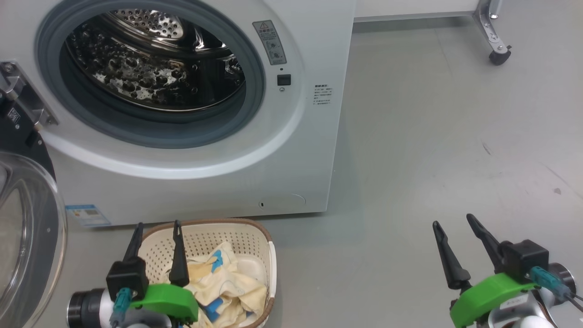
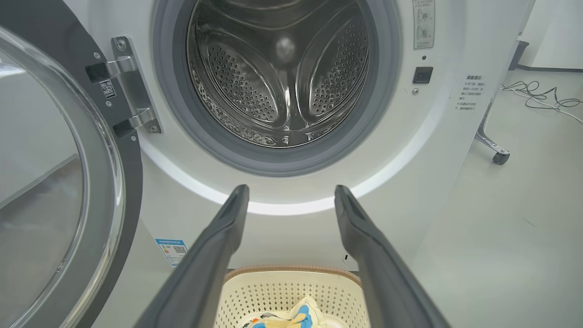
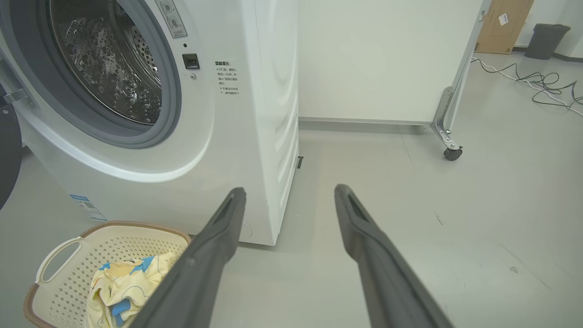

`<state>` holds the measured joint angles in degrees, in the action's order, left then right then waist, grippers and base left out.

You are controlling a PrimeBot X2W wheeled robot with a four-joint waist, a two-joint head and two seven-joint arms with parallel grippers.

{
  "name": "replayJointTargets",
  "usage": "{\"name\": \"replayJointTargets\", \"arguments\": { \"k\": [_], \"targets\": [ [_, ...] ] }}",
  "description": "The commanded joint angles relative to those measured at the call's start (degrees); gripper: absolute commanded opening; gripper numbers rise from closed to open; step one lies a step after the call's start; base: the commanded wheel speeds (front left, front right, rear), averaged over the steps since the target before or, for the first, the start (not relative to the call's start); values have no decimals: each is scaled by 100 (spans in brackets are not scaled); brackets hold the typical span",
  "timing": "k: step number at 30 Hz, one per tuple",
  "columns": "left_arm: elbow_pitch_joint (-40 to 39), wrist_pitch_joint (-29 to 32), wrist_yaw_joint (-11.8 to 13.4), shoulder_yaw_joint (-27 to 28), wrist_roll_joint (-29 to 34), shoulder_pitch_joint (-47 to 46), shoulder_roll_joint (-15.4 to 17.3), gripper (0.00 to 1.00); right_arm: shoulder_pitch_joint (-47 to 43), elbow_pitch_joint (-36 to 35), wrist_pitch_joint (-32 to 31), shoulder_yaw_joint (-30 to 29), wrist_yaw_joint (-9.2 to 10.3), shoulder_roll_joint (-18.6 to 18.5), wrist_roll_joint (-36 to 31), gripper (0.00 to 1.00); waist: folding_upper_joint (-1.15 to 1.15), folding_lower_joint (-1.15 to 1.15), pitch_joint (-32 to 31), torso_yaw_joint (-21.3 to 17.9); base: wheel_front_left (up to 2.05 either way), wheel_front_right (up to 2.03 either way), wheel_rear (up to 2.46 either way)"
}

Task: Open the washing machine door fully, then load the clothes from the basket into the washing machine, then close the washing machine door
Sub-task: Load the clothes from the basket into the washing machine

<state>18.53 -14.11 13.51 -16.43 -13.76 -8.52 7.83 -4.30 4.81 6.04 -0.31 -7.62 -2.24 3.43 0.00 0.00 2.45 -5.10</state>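
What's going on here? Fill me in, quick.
A two-armed robot is doing laundry. The washing machine has its door swung open to the left, and the drum looks empty. The clothes lie in the basket on the floor in front of it. The left gripper hovers open over the basket; the right gripper is open over bare floor, holding nothing.

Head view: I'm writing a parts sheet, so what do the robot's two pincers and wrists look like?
The left pincer and right pincer match: two long, tapering black fingers on a black block, above a curved bright green bracket. A teal connector plugs in beside each; thin dark cables trail from the right one. The wrists are silver-and-black cylinders.
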Motion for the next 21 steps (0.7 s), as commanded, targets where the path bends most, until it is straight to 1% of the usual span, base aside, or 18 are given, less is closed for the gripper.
{"name": "replayJointTargets", "arguments": {
  "k": [1, 7, 11, 16, 21],
  "targets": [
    [-136, -34, 32, 199, -28, -186, 116, 100, 208, -201, 6, 120, 13, -64, 6, 100, 0, 0, 7, -3, 0, 0, 0],
    [-72, -38, -2, 203, -125, -224, 86, 100, 228, -230, 3, 125, 13, -64, 17, 100, 0, 0, 97, -22, 0, 0, 0],
    [152, 39, -45, 176, -188, -336, 53, 100, 290, -269, 17, 120, 13, -64, 26, 100, 0, 0, 273, -26, 0, 0, 0],
    [839, 304, -161, 142, -366, -618, -56, 100, 403, -310, 23, 146, 13, -64, -6, 100, 0, 0, 551, -59, 0, 0, 0],
    [1804, 544, -414, 67, -486, -1170, -105, 100, 641, -410, 39, 132, 13, -64, -20, 100, 0, 0, 1018, -152, 0, 0, 0]
  ]
}}
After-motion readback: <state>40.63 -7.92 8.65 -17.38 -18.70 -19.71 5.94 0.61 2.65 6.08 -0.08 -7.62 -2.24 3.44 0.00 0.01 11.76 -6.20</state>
